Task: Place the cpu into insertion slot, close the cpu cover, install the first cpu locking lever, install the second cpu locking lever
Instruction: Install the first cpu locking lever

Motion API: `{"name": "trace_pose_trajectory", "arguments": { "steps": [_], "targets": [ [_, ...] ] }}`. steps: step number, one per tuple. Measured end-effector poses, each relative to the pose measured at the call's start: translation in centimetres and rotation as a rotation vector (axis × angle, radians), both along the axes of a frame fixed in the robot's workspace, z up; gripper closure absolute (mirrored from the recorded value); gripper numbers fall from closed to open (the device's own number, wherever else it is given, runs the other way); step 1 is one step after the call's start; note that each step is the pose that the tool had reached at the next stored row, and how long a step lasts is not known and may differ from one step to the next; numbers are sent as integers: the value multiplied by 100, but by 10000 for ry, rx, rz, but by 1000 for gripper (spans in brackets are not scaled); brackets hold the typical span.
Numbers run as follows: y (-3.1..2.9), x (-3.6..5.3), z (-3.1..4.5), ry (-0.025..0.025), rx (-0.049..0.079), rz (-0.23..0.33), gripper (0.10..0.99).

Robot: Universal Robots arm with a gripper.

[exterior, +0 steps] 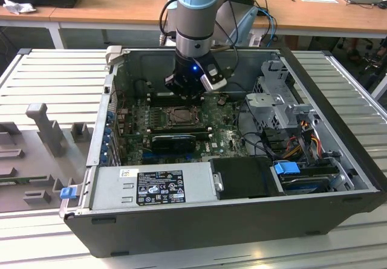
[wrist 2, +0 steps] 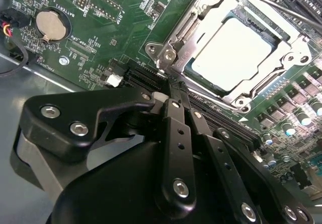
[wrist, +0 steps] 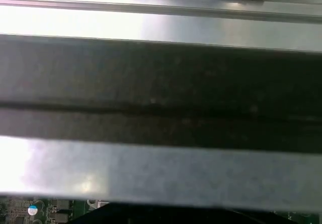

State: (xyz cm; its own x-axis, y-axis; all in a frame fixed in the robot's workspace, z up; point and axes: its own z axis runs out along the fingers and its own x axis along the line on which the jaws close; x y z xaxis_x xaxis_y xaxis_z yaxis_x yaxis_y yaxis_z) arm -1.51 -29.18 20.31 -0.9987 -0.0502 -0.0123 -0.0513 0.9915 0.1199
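**Jaws closed and empty beside the loaded socket**

Jaws: pressed together, nothing between them. In the second wrist view the gripper (wrist 2: 173, 90) has its two black fingers (wrist 2: 176, 128) side by side with no gap at the tips, which sit just beside the hinge corner of the socket frame, over the edge of a long black slot (wrist 2: 221, 118).

The cpu (wrist 2: 232, 57) lies flat in the insertion slot (wrist 2: 282, 36), pale top facing up, square with the socket. The cpu cover (wrist 2: 198, 30) is down over it: the silvery frame rings the chip on all sides that show, and the chip top fills its square opening. A thin metal lever rod (wrist 2: 282, 7) runs along the far side of the frame (whether it is hooked home cannot be told).

Exterior view: the arm (exterior: 196, 15) reaches down into the open computer case (exterior: 242, 214), gripper (exterior: 184, 92) low over the green motherboard (exterior: 224, 139), just behind the insertion slot (exterior: 179, 116). The grey power supply box (exterior: 157, 187) sits along the near wall of the case.

Also on the board in the second wrist view: a round coin battery (wrist 2: 50, 23), well apart from the socket.

First wrist view: a dark case wall (wrist: 161, 93) close up, with a sliver of green motherboard (wrist: 30, 210) at one corner.
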Motion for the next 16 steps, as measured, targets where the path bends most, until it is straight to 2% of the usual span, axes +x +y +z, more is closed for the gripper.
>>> {"name": "trace_pose_trajectory", "arguments": {
  "steps": [4,8,16],
  "targets": [
    [-19,0,0,-4,-2,-6,980],
    [-19,0,34,0,1,-4,980],
    [-18,0,7,1,-33,-4,980]
  ]
}}
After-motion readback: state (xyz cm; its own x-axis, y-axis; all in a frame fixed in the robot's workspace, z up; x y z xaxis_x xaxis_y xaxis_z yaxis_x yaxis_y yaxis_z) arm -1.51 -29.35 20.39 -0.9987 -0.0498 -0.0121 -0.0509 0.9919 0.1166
